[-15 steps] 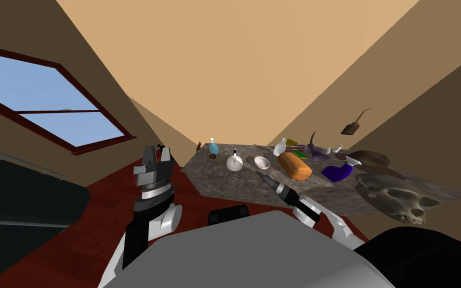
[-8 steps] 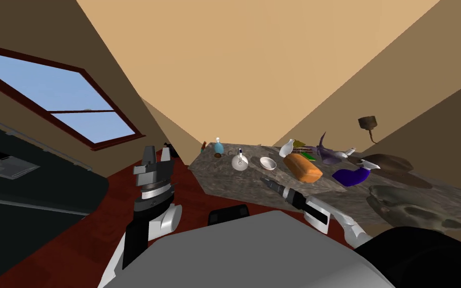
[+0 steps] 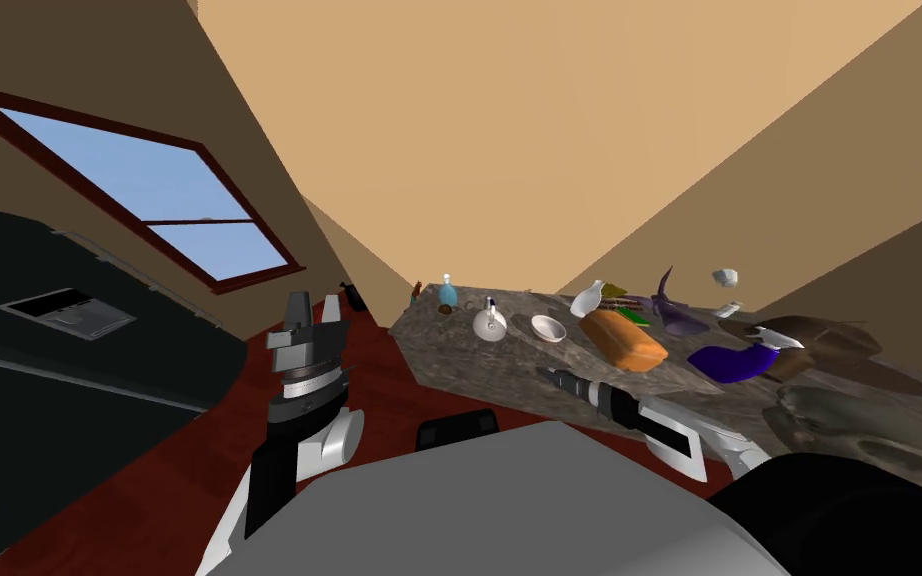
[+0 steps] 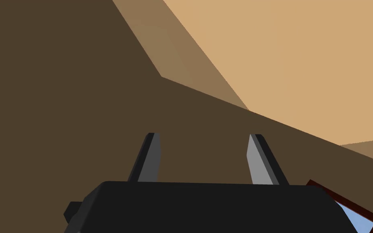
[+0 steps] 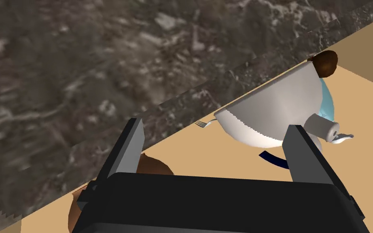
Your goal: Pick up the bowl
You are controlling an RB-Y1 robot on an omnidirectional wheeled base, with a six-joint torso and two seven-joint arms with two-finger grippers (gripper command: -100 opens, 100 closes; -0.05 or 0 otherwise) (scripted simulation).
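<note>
From the head we saw the bowl (image 3: 549, 328), small, white, round and mouth-up, on the mottled grey table (image 3: 469, 365), just beyond our right gripper (image 3: 544, 373) and well apart from our left gripper (image 3: 314, 308). At the left wrist the fingers (image 4: 149, 157) stood wide apart, empty. At the right wrist the fingers (image 5: 131, 141) gaped wide over the table, a white kettle (image 5: 274, 105) ahead.

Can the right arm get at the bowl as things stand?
Probably yes. The open right gripper hovers over the table just short of the bowl, with bare tabletop between them. The kettle and loaf flank the bowl but leave a gap.
</note>
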